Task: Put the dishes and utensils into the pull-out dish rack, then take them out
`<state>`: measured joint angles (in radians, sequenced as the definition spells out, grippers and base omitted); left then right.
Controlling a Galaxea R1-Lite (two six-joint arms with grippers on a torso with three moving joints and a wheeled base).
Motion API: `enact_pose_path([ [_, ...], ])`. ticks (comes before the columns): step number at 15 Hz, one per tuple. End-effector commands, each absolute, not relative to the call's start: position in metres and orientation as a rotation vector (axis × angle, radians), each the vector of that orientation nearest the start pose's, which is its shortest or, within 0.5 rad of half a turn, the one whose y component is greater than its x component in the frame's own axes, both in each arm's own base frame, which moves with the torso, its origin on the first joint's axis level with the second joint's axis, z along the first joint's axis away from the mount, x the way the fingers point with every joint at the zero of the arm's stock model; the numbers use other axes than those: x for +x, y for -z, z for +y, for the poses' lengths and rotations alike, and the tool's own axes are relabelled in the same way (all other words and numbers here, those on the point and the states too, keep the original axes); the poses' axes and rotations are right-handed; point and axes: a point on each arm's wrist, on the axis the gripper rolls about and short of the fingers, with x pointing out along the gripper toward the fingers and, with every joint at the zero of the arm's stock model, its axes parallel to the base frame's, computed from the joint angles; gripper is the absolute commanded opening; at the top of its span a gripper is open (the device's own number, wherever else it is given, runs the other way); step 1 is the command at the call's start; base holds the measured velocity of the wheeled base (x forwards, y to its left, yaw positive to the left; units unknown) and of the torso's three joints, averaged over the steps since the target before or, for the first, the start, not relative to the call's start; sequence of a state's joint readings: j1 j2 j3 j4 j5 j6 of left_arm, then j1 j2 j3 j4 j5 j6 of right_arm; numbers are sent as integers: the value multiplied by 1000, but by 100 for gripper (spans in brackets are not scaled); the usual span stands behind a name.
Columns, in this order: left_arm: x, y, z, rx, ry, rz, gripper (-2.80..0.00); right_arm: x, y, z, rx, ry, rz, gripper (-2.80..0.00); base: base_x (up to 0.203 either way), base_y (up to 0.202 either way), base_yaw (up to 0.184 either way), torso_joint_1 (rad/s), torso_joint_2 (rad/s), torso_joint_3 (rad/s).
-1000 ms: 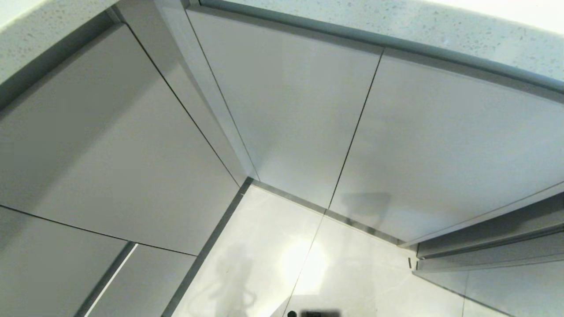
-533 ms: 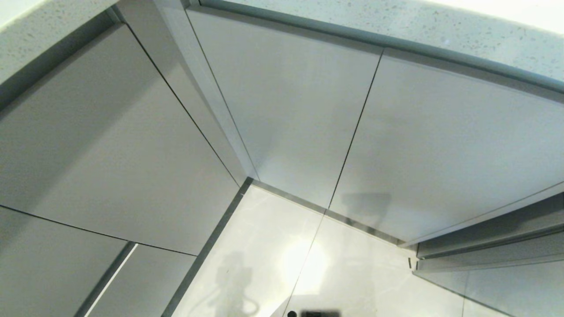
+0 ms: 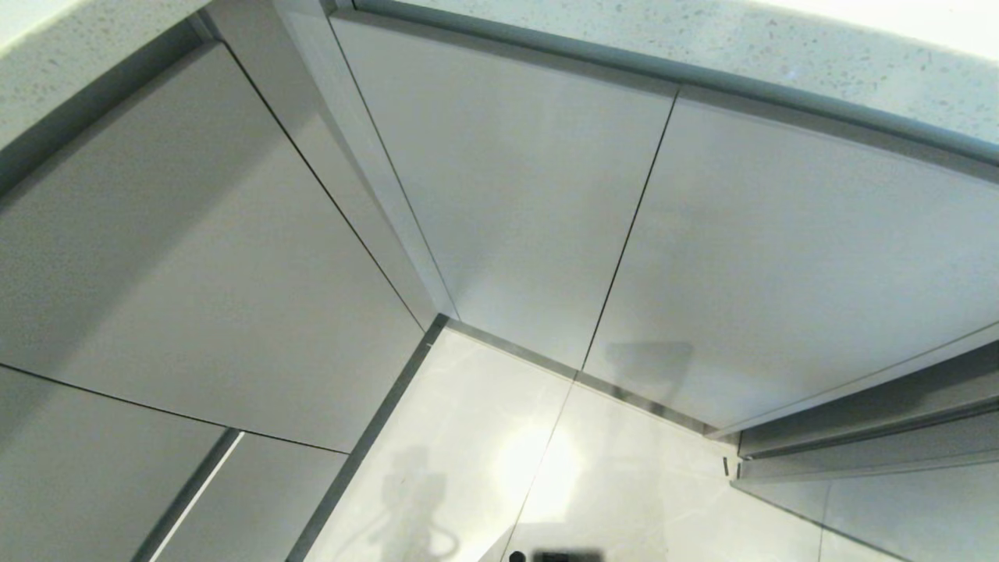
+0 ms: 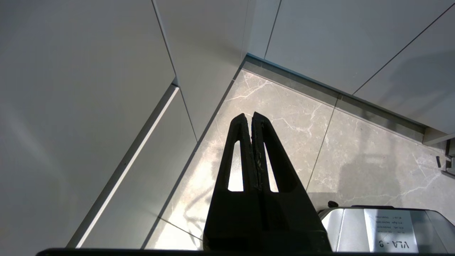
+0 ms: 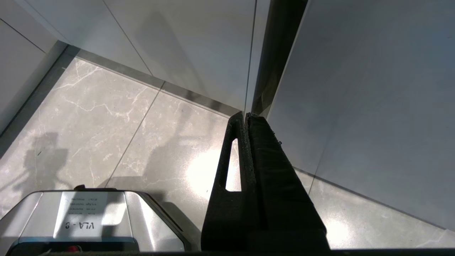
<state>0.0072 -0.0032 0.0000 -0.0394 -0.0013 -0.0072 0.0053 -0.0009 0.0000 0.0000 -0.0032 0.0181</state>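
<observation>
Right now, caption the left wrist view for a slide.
Left gripper, jaws shut and empty, hangs above the marble floor in a corner of grey cabinet fronts.

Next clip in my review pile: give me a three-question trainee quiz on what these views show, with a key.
1. True or false: the left gripper is shut and holds nothing.
2. Multiple choice: what lies below the right gripper? A. a steel sink B. the marble-look floor tiles C. a wooden board
3. Fill in: in the head view, no plate, bowl, chopsticks or spoon shows; the cabinet fronts under the speckled countertop are all ____.

Key:
1. True; its fingers are pressed together over the floor with nothing between them.
2. B.
3. Closed; no rack is pulled out in that view.
</observation>
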Motion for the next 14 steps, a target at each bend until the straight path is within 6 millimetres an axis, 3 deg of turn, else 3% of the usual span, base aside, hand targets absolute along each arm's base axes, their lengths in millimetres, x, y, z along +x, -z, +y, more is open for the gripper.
enact_pose_path([
  [1,-21,-74,0,-8,-6,-21,-280,-23,-75,0,18,-3,2,-280,0,0,0,0,0,0],
  [14,-21,-74,0,-8,-6,-21,-280,-23,-75,0,17,-3,2,-280,0,0,0,0,0,0],
])
